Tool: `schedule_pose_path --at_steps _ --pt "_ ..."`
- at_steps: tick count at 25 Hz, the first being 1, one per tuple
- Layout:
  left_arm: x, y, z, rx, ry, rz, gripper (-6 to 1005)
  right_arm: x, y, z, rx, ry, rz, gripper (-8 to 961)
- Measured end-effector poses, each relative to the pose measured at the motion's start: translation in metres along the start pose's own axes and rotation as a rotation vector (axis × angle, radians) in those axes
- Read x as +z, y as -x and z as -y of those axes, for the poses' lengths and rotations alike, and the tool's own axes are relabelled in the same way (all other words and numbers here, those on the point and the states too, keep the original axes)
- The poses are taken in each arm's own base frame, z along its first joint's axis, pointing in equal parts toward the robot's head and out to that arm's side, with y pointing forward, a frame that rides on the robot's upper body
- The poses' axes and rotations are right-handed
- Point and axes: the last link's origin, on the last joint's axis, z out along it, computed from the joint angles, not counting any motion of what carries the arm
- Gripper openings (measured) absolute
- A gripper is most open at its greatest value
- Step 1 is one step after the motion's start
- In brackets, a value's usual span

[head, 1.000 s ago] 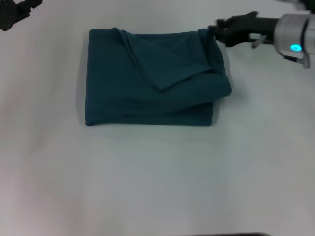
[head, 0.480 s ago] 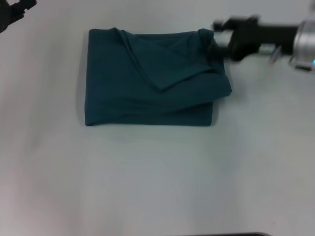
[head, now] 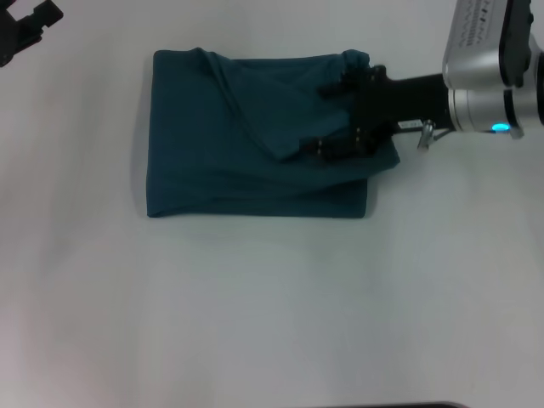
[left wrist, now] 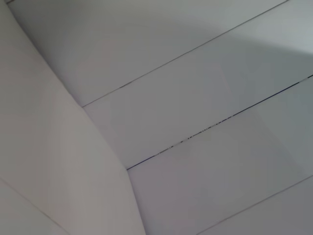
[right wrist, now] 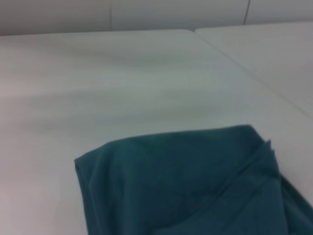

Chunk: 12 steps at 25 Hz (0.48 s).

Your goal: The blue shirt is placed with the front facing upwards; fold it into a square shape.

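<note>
The blue shirt lies folded into a rough rectangle on the white table, with a triangular flap on top and a bulging right edge. My right gripper reaches in from the right and hovers over the shirt's right part, by the tip of that flap. It is open, one dark finger toward the far edge and the other nearer. The right wrist view shows the shirt but no fingers. My left gripper is parked at the far left corner, away from the shirt.
The white table stretches bare in front of the shirt and on both sides. The left wrist view shows only pale panels with thin seams.
The right gripper has moved from beside the shirt's far right corner to over the shirt, leftward and nearer, with its fingers now spread above the flap. The shirt and the left arm have stayed put.
</note>
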Motion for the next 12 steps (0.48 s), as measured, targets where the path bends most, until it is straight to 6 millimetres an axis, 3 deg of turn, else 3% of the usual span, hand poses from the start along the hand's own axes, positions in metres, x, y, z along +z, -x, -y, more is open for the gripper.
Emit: schedule_pose_path --at_steps 6,12 --pt "-0.004 0.001 0.002 -0.01 -0.002 -0.006 951 -0.01 0.012 -0.005 -0.038 0.021 0.046 893" --pt "-0.004 0.0 0.003 -0.015 -0.003 -0.015 951 -0.001 0.01 -0.013 -0.096 0.039 0.004 892"
